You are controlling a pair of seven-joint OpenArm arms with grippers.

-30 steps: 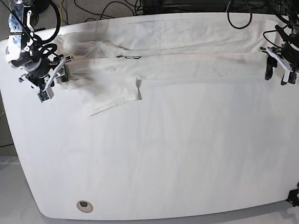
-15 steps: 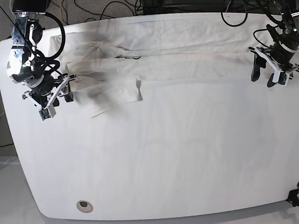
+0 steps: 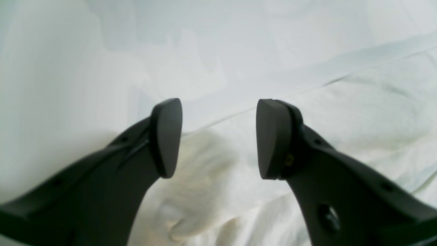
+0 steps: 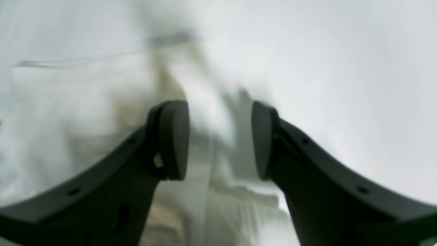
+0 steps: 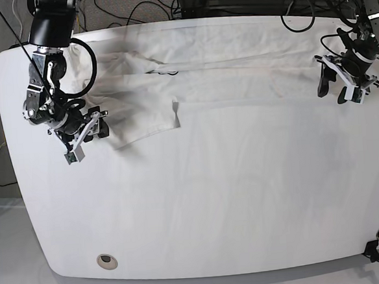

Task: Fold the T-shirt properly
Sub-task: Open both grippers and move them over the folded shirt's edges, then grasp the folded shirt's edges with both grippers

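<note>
A: Where is the T-shirt?
B: Along the table's far edge, folded lengthwise into a band.

A: And the claws?
B: Left gripper and right gripper are both released, empty. Crosswise folds apparently remain; the wrist views are blurred.

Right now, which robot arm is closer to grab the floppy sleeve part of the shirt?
Probably the right gripper: its open fingers hover beside the T-shirt sleeve, while the left gripper waits at the other end.
</note>
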